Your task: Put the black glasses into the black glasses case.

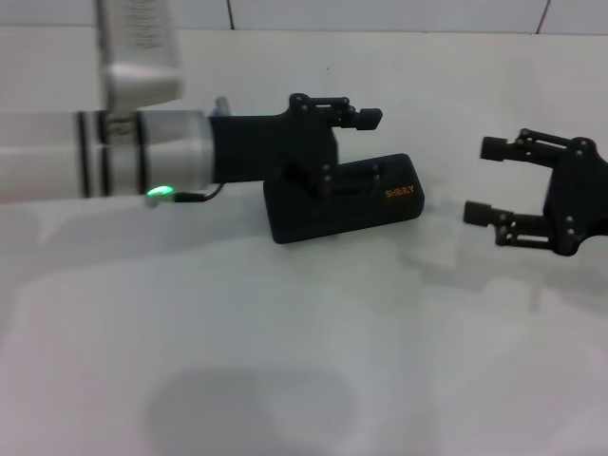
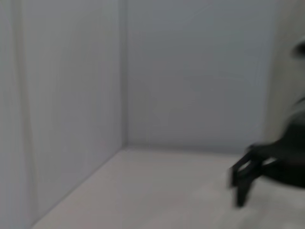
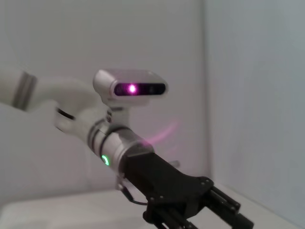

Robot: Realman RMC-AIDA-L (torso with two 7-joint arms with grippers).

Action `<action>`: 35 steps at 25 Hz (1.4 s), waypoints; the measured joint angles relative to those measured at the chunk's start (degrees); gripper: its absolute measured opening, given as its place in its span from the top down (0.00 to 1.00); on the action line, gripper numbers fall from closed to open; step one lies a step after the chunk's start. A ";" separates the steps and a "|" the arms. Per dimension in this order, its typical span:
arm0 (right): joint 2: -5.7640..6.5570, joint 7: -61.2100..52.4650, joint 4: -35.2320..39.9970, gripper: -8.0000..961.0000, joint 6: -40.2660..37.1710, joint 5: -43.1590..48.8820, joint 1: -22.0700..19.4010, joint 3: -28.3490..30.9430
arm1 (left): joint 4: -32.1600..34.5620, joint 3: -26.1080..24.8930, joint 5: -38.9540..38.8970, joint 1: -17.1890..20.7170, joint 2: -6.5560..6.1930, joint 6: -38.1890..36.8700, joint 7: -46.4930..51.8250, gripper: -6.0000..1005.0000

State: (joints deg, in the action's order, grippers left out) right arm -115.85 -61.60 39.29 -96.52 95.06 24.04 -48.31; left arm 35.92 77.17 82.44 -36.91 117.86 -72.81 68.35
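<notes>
White matte table (image 1: 285, 380), pale walls behind; my left arm reaches across it.

I see the black glasses case (image 1: 366, 204), a rounded hard slab with orange lettering, lying closed mid-table. My left gripper (image 1: 347, 142) hangs over its near end, fingers spread around nothing. Well apart, my right gripper (image 1: 494, 180) gapes wide, empty.

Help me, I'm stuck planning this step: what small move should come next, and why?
Probably draw the left gripper back off the flat black hard glasses case. It overlaps the case's left part, the lid looks shut, and the black wire-frame glasses show in no view. The right gripper hangs open, apart, on the case's right.
</notes>
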 joint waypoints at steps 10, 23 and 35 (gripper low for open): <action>-0.14 6.26 -6.66 0.19 -4.45 -0.86 6.32 -1.45 | 6.18 -10.79 -0.46 12.07 -0.19 -16.05 -7.28 0.37; -0.33 11.15 -13.11 0.20 -2.06 -1.51 11.49 -1.43 | 2.98 -15.46 -0.76 16.67 0.51 -20.71 -13.16 0.37; -0.35 13.10 -14.91 0.20 -1.86 -1.73 11.63 -1.43 | 2.89 -17.80 -0.73 17.53 -0.32 -22.69 -13.35 0.37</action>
State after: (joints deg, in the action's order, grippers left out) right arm -116.19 -48.50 24.38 -98.38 93.33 35.67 -49.75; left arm 38.81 59.37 81.71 -19.38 117.54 -95.50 55.00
